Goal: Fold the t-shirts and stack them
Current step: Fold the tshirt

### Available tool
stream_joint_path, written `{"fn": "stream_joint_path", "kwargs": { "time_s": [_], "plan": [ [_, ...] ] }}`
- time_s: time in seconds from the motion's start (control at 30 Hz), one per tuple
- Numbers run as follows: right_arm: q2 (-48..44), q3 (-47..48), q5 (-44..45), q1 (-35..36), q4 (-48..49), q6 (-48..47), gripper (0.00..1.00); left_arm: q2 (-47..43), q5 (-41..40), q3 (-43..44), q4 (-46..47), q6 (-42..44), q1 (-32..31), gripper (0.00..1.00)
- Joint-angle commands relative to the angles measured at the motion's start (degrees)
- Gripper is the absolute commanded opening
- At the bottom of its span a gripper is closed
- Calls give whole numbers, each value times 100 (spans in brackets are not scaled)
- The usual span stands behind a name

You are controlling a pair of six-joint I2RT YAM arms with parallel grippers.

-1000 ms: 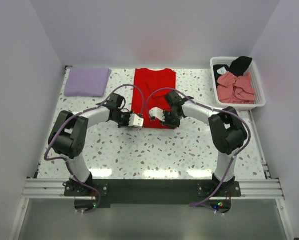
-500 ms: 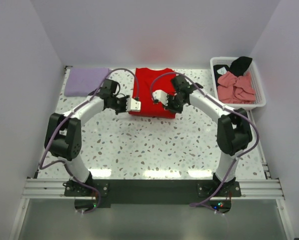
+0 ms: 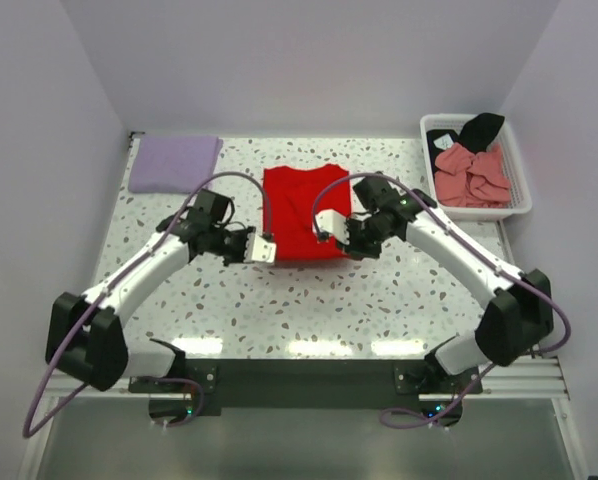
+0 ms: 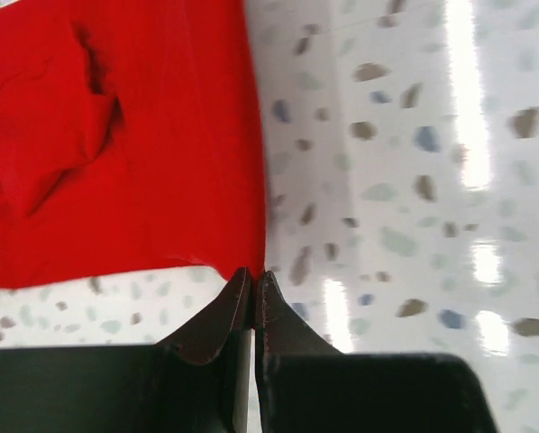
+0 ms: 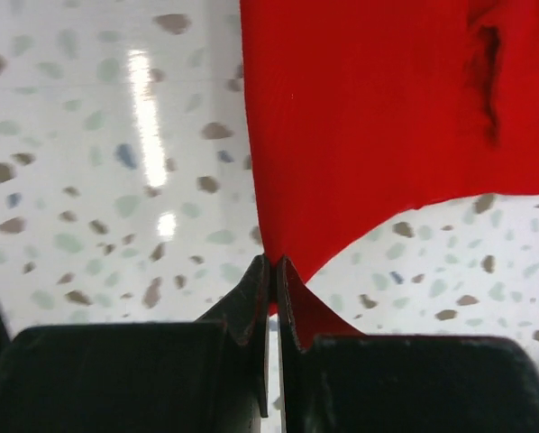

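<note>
dragged nearer than before, the bright red cloth t-shirt (image 3: 301,205) is pinched at its near corners by left claw (image 4: 253,281) and right claw (image 5: 271,269) — pull evenly, keep it flat.

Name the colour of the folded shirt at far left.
The shirt is pale lavender; top view shows it.

Speckled table (image 3: 309,300): red t-shirt (image 3: 299,205) centre, folded lavender shirt (image 3: 174,163) far-left, white basket (image 3: 479,213) far-right.
</note>
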Motion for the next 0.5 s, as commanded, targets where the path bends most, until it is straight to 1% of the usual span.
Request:
{"fn": "stream_joint_path", "kwargs": {
  "time_s": [0.0,0.07,0.13,0.2,0.23,0.3,0.37,0.43,0.47],
  "plan": [
    [-915,-384,-340,282,-1057,168,0,-951,386,-565,-987,-110,-280,0],
    [-1319,-403,-577,414,-1384,229,0,-1322,519,-698,-1504,-180,-324,0],
    [-1470,-280,-796,502,-1710,343,0,-1727,616,-716,-1883,-241,-324,0],
    [-1358,0,-824,494,-1876,370,0,-1860,538,-532,-1982,-373,-324,0],
    [-1269,97,-789,485,-1956,179,0,-1834,485,-410,-1991,-496,-315,0],
    [-919,317,-630,311,-1948,-59,0,-1510,336,19,-2061,-497,-307,0],
    [-646,536,-779,108,-1956,-472,0,-1037,274,442,-2035,-479,-254,0],
    [-154,712,-806,-156,-2044,-831,0,-684,256,698,-1904,-462,-228,0],
    [4,922,-876,-261,-2105,-903,0,-343,195,917,-1834,-462,-193,0]
  ]
}}
